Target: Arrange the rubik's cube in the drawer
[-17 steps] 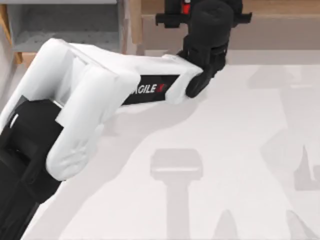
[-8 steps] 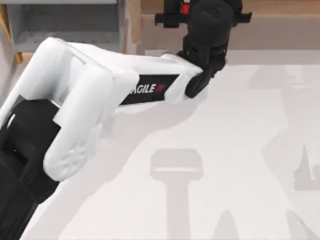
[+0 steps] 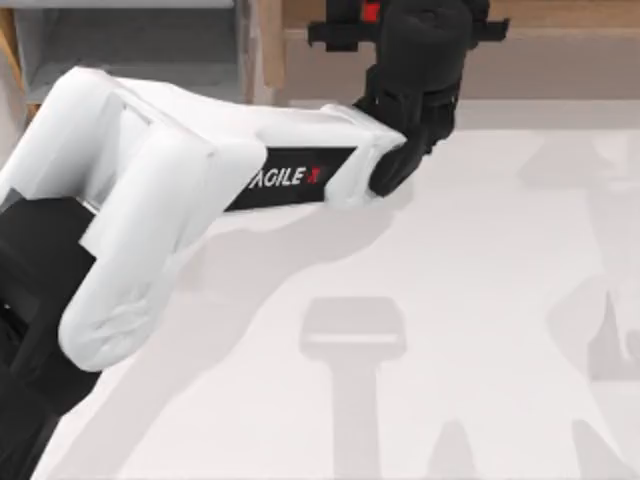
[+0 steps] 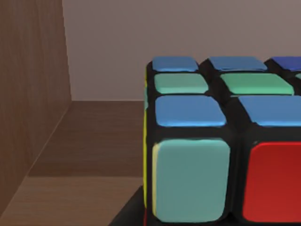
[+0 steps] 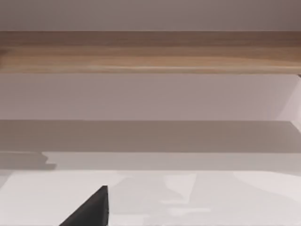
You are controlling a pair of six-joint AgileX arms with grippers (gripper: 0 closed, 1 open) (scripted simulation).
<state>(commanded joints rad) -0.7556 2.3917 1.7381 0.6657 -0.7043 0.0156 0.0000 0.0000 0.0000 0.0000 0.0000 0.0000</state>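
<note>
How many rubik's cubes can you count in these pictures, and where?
1. The rubik's cube sits close before the left wrist camera, over brown wooden boards. In the top view a red bit peeks beside the left arm's wrist. Others may be hidden.

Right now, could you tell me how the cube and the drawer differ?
The cube is many-coloured with a black grid; the drawer is plain grey inside. The cube is at the wooden shelf, by the left gripper; the drawer stands further left. Both are boxy. The right gripper is parked facing the shelf.
</note>
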